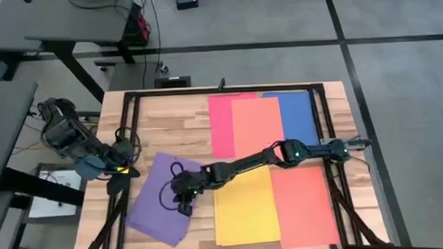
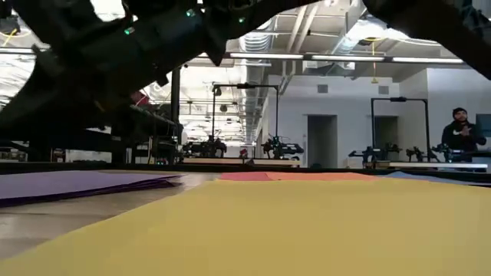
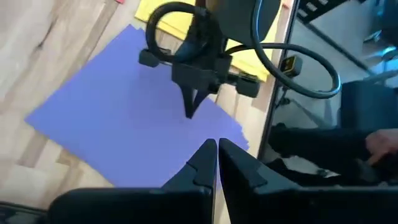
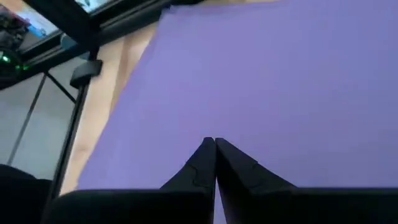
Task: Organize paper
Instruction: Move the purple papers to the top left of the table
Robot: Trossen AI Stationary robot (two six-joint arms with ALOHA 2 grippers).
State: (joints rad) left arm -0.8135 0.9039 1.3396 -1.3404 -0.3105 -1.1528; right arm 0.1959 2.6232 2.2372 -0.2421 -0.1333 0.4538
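You have a purple paper lying tilted on the wooden table, in the lower left part of the high view. Its edges look a bit uneven in the left wrist view, so it may be more than one sheet. Just right of it lies a yellow paper, and right of that an orange-red paper. Above those, near the top middle of the high view, you see a red paper, an orange paper partly on top of it, and a blue paper at the right.

Your right gripper reaches far across from the right side of the high view and sits over the right part of the purple paper. In the right wrist view its two fingers are pressed together with nothing between them, tips pointing at the purple sheet. You cannot tell if the tips touch the paper.

Your left gripper waits at the left edge of the table, just beside the purple paper's upper left corner. Its fingers are closed tight too, holding nothing.

In the low view, a person stands far back in the room at the right.
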